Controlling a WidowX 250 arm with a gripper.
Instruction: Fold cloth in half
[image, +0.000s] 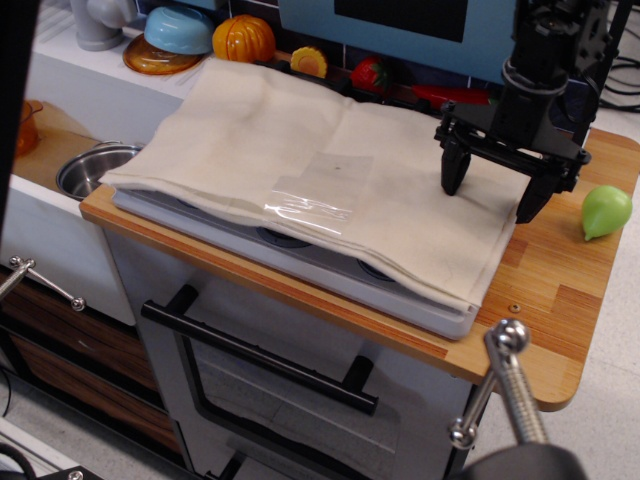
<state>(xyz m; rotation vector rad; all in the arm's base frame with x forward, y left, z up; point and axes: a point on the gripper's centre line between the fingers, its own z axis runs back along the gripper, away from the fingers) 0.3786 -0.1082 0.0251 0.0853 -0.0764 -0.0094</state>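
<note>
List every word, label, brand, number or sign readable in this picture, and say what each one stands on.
None can be read.
The cloth is plain; its clear tape patch carries no print.
The gripper and its black arm show no legible marking.
The blue panel behind the stove bears no visible lettering.
The blue bowl, toy pumpkin and green pear are unmarked.
</note>
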